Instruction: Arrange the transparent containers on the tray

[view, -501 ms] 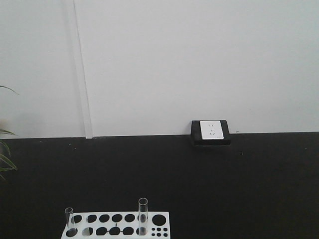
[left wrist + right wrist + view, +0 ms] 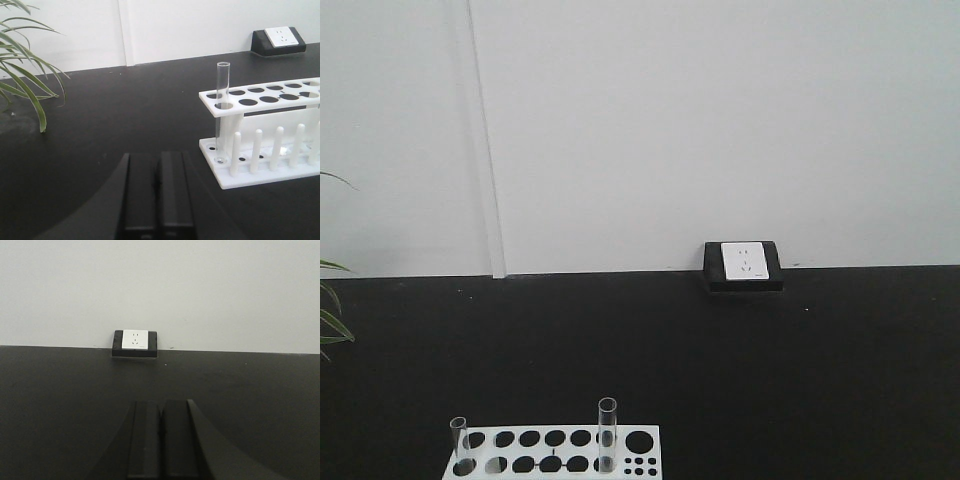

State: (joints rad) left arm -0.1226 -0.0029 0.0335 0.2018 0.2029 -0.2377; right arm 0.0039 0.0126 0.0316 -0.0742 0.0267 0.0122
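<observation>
Front, left-wrist and right-wrist views of a black table [image 2: 740, 370] set against a white wall.

A white test tube rack [image 2: 555, 452] is seen at the lower edge of the front view. Two transparent containers are held upright in its holes. The shorter test tube [image 2: 458, 442] is seated at the rack's left end. The taller test tube [image 2: 607, 434] is seated several holes to the right, well apart from the first.

In the left-wrist view the shorter test tube [image 2: 222, 102] is shown standing in the near corner hole of the rack [image 2: 265, 150], its base resting on the lower plate. A row of white pegs is carried along the front of that plate. The left gripper [image 2: 159, 200] is shown clenched, its two black fingers pressed together with nothing between them. The tube lies ahead of this gripper and to its right, near but not touching, with bare table between them.

In the right-wrist view the right gripper [image 2: 161, 440] is likewise shown clenched and holding nothing. It is pointed across the table toward a wall socket [image 2: 135, 340] in a black housing at the table's far edge.

Green plant leaves [image 2: 25, 65] are seen at the left.
</observation>
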